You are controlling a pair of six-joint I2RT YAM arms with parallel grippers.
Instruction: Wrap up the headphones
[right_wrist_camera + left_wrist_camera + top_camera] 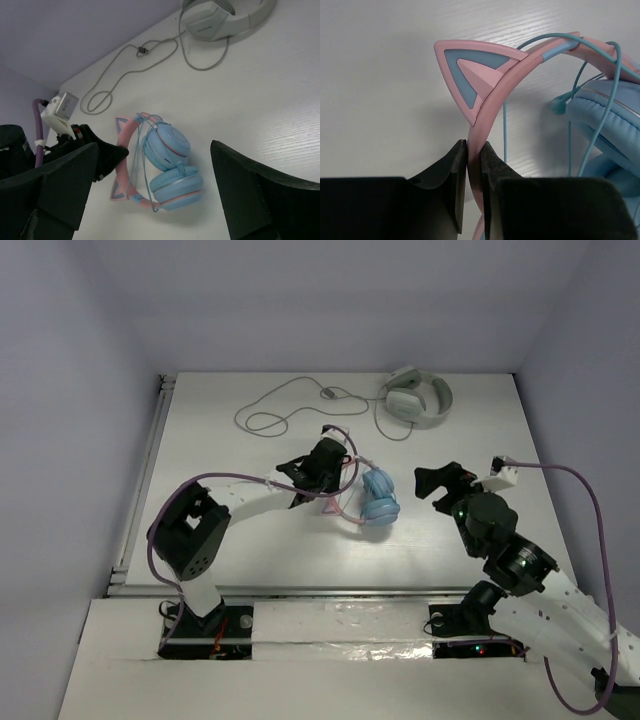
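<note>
table, centre: headphones held just above the surface. left gripper clamped on their pink band. right gripper jaws wide, empty, just beside. cable looped over band, seemingly mostly wrapped; loose turns probably need snugging.

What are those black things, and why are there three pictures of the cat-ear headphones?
Those are two robot arms bolted at a white table. One picture looks down from above; the other two come from little cameras on each arm's wrist, so you see the black fingers up close. The left gripper is shut, pinching the pink headband of the blue headphones. Their thin blue cable drapes across the band. The right gripper is open, holding nothing, beside them. Farther back lie white-grey headphones with a loose grey cable.
</note>
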